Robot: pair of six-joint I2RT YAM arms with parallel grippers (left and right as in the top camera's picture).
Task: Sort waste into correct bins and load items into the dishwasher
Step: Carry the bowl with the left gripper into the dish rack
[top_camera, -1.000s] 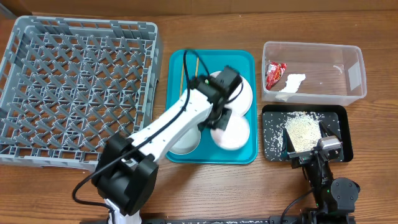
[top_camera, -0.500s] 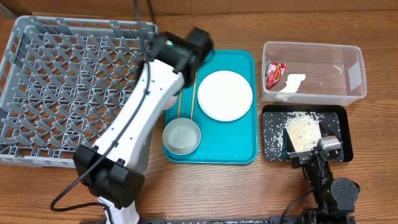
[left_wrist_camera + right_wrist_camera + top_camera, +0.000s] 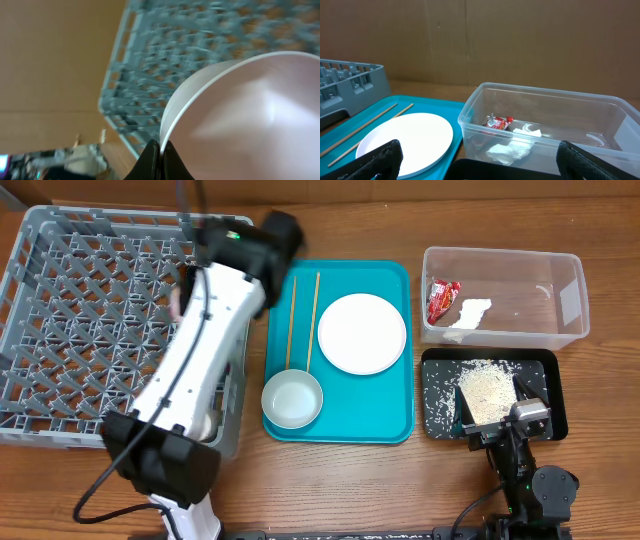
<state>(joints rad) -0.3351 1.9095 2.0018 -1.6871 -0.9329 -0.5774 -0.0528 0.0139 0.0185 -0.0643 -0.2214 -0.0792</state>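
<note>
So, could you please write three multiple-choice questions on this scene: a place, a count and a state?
1. Where does the red wrapper lie? A in the clear tub; B on the black tray; C in the dish rack.
2. How many chopsticks lie on the teal tray? A one; B two; C four.
3. How is the left gripper? A open and empty; B shut on a chopstick; C shut on the white bowl.
Answers: 1 A, it lies beside the tissue there; 2 B, two sticks lie side by side; 3 C, it pinches the bowl's rim.
</note>
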